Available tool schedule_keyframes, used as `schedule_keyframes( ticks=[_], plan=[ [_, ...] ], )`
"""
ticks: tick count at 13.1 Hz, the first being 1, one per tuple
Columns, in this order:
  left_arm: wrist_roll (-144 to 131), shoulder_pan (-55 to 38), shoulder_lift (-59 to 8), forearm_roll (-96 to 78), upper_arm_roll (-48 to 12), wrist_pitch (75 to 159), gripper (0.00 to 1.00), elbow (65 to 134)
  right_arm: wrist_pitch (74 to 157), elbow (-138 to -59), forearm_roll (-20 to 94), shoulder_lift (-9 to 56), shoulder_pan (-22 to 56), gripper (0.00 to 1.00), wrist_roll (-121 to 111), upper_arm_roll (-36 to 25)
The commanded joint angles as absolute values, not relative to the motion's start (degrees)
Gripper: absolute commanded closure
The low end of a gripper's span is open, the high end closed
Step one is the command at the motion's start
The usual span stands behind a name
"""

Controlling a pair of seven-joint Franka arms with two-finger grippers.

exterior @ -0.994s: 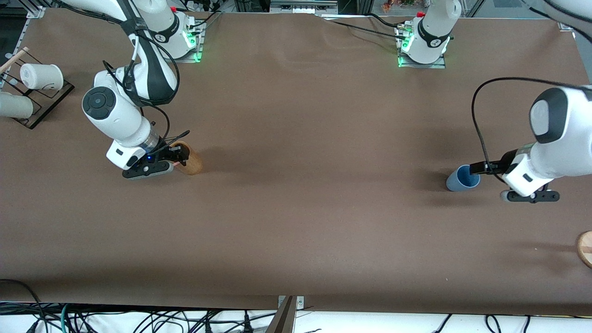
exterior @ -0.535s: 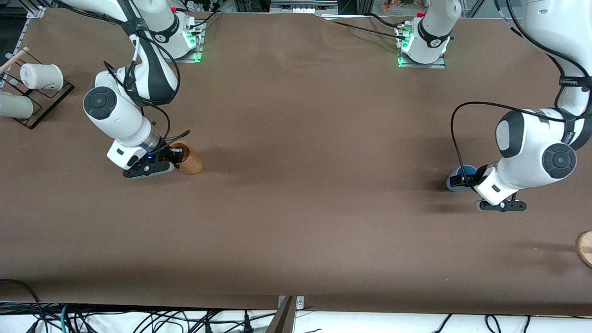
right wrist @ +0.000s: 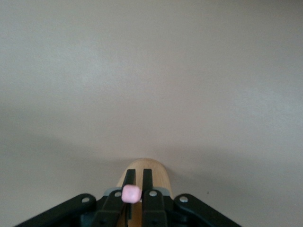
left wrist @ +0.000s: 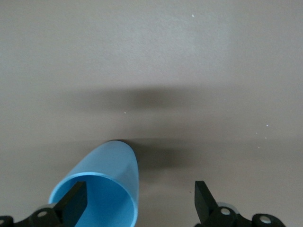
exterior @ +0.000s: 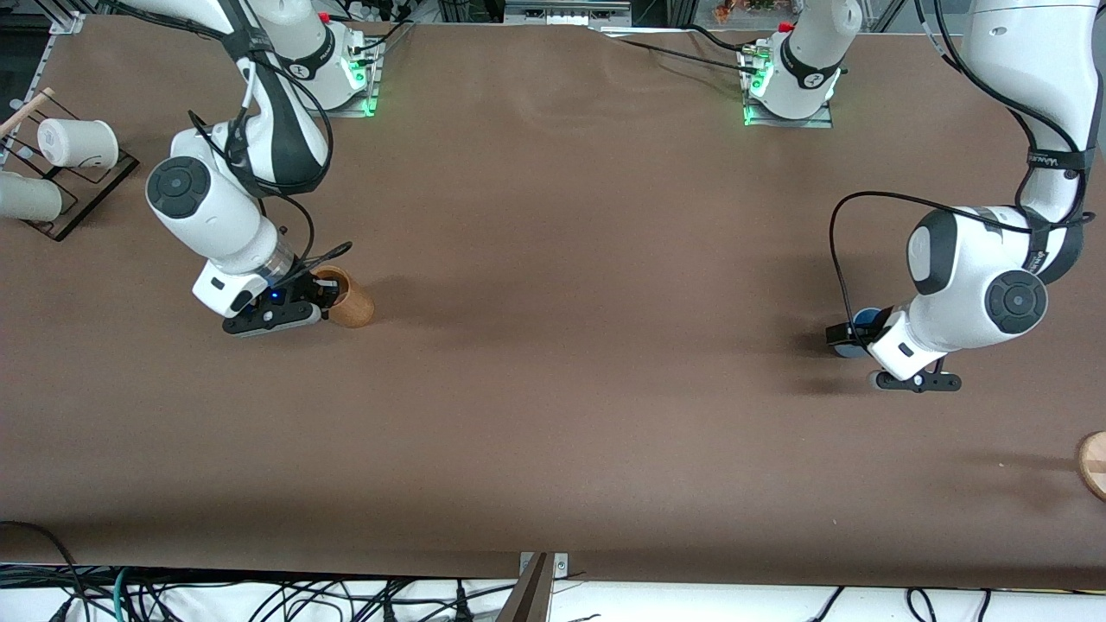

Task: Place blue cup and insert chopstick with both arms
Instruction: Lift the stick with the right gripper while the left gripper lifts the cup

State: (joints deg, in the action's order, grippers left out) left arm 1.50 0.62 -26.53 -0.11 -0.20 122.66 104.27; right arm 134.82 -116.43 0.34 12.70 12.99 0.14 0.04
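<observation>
Right wrist view: the right gripper (right wrist: 135, 182) has its black fingers drawn together, clamped on the short thin pale pink chopstick (right wrist: 131, 194), whose end shows between them. Directly under the fingers stands the tall tan wooden cylinder cup (right wrist: 152, 176). In the front view the right gripper (exterior: 321, 292) sits at the mouth of that wooden cup (exterior: 352, 304), toward the right arm's end of the brown table (exterior: 562, 345).

Left wrist view: the left gripper (left wrist: 139, 201) has its fingers spread wide. One finger (left wrist: 75, 204) is over the mouth of the small grey-blue plastic cup (left wrist: 106, 172); the other stands outside it, so the cup wall lies below the gap between them. No contact can be confirmed. In the front view the blue cup (exterior: 855, 335) rests on the table toward the left arm's end, mostly hidden by the left arm's wrist, with the left gripper (exterior: 851, 333) at it.
</observation>
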Motion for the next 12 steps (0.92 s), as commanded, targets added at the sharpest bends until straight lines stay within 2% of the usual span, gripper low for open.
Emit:
schedule_keyframes(
  ticks=[1, 5, 6, 7, 8, 9, 10, 12],
  plan=[
    [1.23, 0.18, -22.94, 1.32, 0.18, 125.5, 0.0, 109.85, 119.69, -105.43, 0.09, 11.25, 12.92, 1.0, -0.88, -0.09],
    [1.23, 0.18, -22.15, 1.32, 0.18, 131.81, 0.0, 115.03, 94.1, -84.59, 0.7, 10.99, 12.92, 1.0, -0.7, -0.44],
    [1.32, 0.26, -22.24, 1.32, 0.26, 134.62, 0.07, 116.35, 90.3, -82.2, 0.62, 10.2, 12.92, 1.0, -0.62, -0.35],
    [1.32, 0.26, -22.58, 1.32, 0.44, 135.34, 0.32, 116.45, 89.13, -81.31, 0.53, 9.93, 12.92, 1.0, -0.79, -0.35],
    [1.41, 0.26, -22.67, 1.32, 0.61, 135.35, 0.63, 116.37, 89.12, -81.21, 0.01, 9.93, 12.92, 1.0, -0.88, -0.44],
    [1.41, 0.35, -22.76, 1.32, 0.62, 135.35, 0.88, 116.37, 89.47, -81.21, 0.0, 10.28, 12.48, 1.0, -0.79, -0.44],
    [1.49, 0.44, -22.94, 1.32, 0.7, 135.35, 1.0, 116.37, 89.56, -81.21, -0.09, 10.46, 12.39, 1.0, -0.53, -0.44],
    [2.02, 0.7, -23.2, 1.32, 0.7, 135.35, 1.0, 116.28, 90.17, -81.21, -0.52, 11.24, 12.65, 1.0, -0.09, -0.35]
  ],
)
